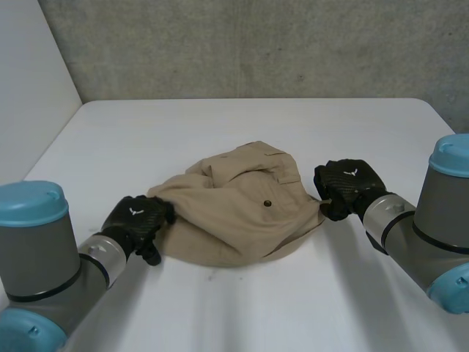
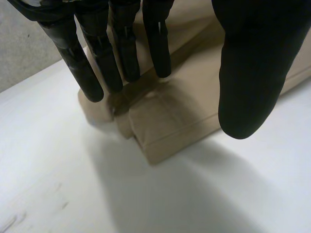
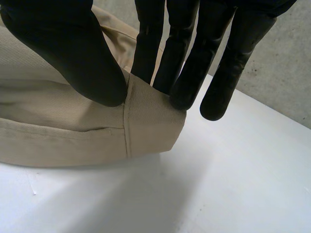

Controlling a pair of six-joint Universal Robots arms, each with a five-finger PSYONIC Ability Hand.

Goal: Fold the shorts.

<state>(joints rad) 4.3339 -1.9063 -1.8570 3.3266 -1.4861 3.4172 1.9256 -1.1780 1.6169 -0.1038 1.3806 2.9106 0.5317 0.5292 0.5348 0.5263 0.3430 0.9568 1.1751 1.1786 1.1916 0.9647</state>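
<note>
While the right hand [image 3: 77, 58] pinches the shorts' [image 1: 234, 213] edge, table [image 1: 220, 125] spreads all around.

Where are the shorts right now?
In the head view the tan shorts lie bunched in the middle of the white table, between the left hand at their left edge and the right hand pinching their right edge.

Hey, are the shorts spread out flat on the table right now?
No, the shorts lie bunched in a rumpled heap with folds piled up on the table.
</note>
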